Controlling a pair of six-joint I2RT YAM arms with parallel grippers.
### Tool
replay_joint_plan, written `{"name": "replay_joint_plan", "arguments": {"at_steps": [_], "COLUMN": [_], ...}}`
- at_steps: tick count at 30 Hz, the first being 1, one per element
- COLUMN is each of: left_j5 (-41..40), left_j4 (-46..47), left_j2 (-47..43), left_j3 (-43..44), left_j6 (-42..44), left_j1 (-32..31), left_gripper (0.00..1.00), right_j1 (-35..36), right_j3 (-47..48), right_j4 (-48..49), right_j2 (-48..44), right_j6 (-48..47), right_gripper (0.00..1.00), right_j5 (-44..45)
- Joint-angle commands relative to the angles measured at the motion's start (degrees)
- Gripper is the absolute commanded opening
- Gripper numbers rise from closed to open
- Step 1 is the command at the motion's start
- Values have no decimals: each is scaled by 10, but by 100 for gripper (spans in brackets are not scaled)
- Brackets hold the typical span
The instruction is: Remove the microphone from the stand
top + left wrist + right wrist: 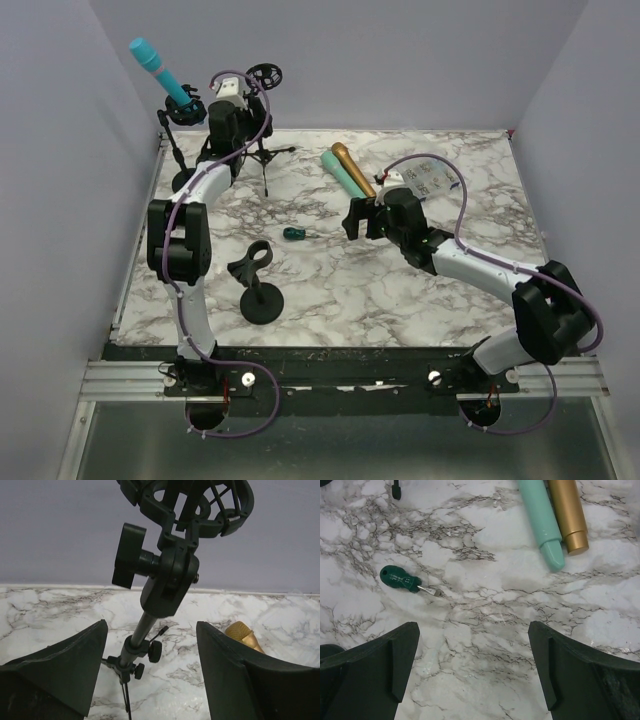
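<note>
The turquoise microphone [158,68] sits tilted in the clip of a desk stand [186,110] at the counter's [485,595] far left corner, head up and to the left. The left tool [151,625] is released, its fingers spread to either side of a tripod stand [150,580] topped by an empty shock mount [200,510]; whether either finger touches the pole is hard to judge. The right tool [473,625] hangs spread wide over bare marble. A green-handled screwdriver [400,579] lies near it. A mint-green microphone [540,520] and a gold microphone [568,515] lie side by side, touching.
</note>
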Motion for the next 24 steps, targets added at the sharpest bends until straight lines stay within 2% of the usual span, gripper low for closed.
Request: {"name": "replay_joint_plan", "arguments": {"at_steps": [1,3,6,10,13,17,24], "left_j5": [-5,-11,-13,-2,7,10,17], "left_j4": [60,72,97,89,68,64,72], "left_j2": [42,52,60,66,70,55,-19], "left_j3": [57,65,64,70,79,56,-45], "left_j6": [-8,-7,1,11,17,23,47], "left_j1": [4,4,4,4,5,5,5], "left_gripper": [69,66,54,41,26,15,5], "right_j1": [-2,-3,-3,-2,-2,-3,-2], "right_j3": [-11,-7,0,1,2,7,7], "right_j4": [31,29,23,22,23,15,12], "right_j2": [15,23,33,34,36,40,31], "right_j6": [-11,-13,-13,-13,-15,-13,-11], "right_gripper": [100,100,100,100,100,100,100], "right_j5": [14,13,12,11,10,5,-7]}}
